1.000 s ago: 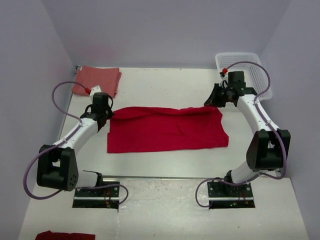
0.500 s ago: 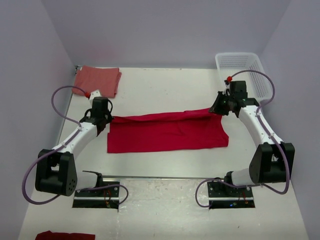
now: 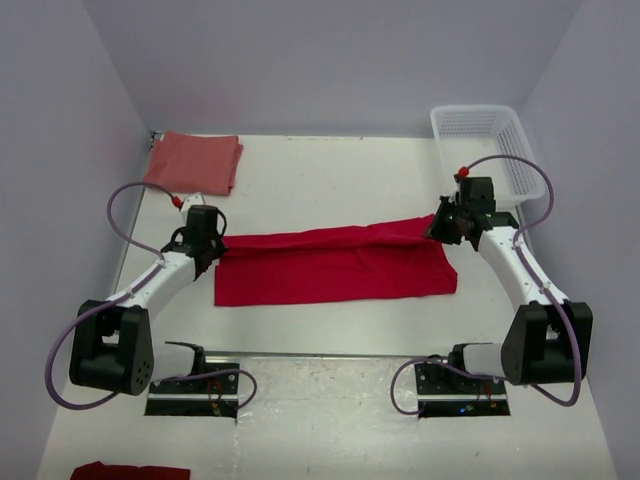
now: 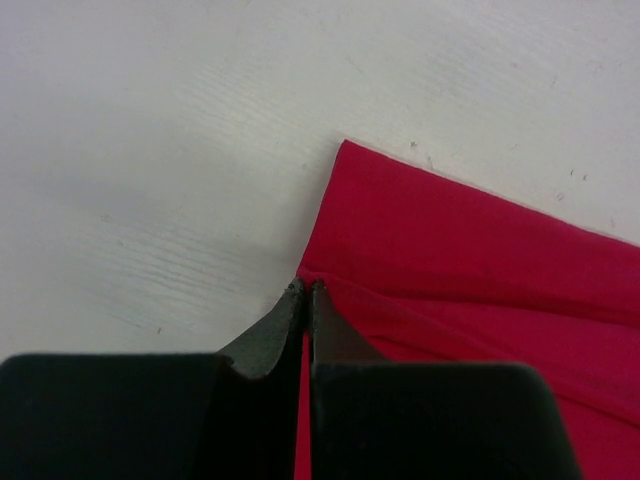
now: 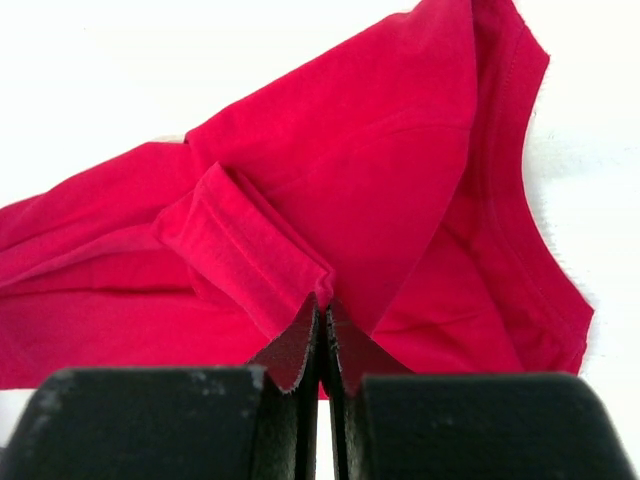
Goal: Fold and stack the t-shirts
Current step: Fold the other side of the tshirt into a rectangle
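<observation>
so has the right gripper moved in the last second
Yes: the right gripper came toward the near edge, away from the white basket, pulling the red t-shirt along.

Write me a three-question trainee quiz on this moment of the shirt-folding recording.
1. True or false: the left gripper and the right gripper are each shut on an edge of the red shirt.
2. Fill in: the white basket stands at the far ____ corner of the table.
3. Where does the folded paler shirt lie? A) at the table's far-left corner B) in the basket C) under the red shirt
Key: 1 true; 2 right; 3 A.
</observation>
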`<state>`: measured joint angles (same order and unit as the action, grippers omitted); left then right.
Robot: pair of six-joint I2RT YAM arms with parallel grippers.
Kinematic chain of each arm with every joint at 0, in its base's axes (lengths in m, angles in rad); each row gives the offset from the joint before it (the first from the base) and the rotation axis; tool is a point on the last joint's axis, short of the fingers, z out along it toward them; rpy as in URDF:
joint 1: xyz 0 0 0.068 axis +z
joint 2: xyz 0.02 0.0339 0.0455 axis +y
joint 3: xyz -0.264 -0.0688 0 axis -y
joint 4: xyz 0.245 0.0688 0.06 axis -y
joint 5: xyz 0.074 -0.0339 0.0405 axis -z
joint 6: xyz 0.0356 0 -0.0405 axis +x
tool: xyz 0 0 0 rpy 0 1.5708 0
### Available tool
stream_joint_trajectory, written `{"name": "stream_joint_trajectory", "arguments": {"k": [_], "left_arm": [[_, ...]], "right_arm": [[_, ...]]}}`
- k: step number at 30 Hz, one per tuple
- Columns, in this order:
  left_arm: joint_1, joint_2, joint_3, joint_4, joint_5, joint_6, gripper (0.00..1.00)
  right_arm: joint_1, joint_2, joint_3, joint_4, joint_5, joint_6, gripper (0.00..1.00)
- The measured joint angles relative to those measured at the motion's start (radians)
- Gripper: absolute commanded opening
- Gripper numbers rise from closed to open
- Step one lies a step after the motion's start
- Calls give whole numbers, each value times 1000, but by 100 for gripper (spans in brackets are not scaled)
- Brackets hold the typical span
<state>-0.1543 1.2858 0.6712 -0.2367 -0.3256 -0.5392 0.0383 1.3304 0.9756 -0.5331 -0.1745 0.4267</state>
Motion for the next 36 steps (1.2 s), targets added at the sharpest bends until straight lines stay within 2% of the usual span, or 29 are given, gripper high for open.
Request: {"name": "stream_joint_trajectory", "arguments": {"k": [2,4,9,18,22,24,27,29,32,36], "left_arm": [[-5,-2,-11,-1,0,0,4],[-10,-7,-23,-3,0,-1,19],[-18,-58,-69,-14,-1,-19,24],[-45,-235,-71,-84,-105,-78,45],[-50,-264,-46,-80,-110,-87,43],[-50,-234,-31,-64,-90,-85,37],[-51,-124,13,-48,-39,-76,25],[-56,-39,38,-23,-6,-67,22],[-65,30,40,-4,35,-61,22],[-69,37,40,16,58,-49,22]], "right_arm": [[0,-8,-14,6,0,0,0],[0,-11,-27,10,0,0,0],[0,-14,-47,18,0,0,0],[21,-57,-73,26,1,3,0],[36,-67,-111,34,10,5,0],[44,-67,-126,33,22,8,0],[56,-67,-144,36,37,22,0],[63,-76,-164,44,55,39,0],[72,-117,-214,52,84,68,6],[77,-195,-276,59,106,100,20]]}}
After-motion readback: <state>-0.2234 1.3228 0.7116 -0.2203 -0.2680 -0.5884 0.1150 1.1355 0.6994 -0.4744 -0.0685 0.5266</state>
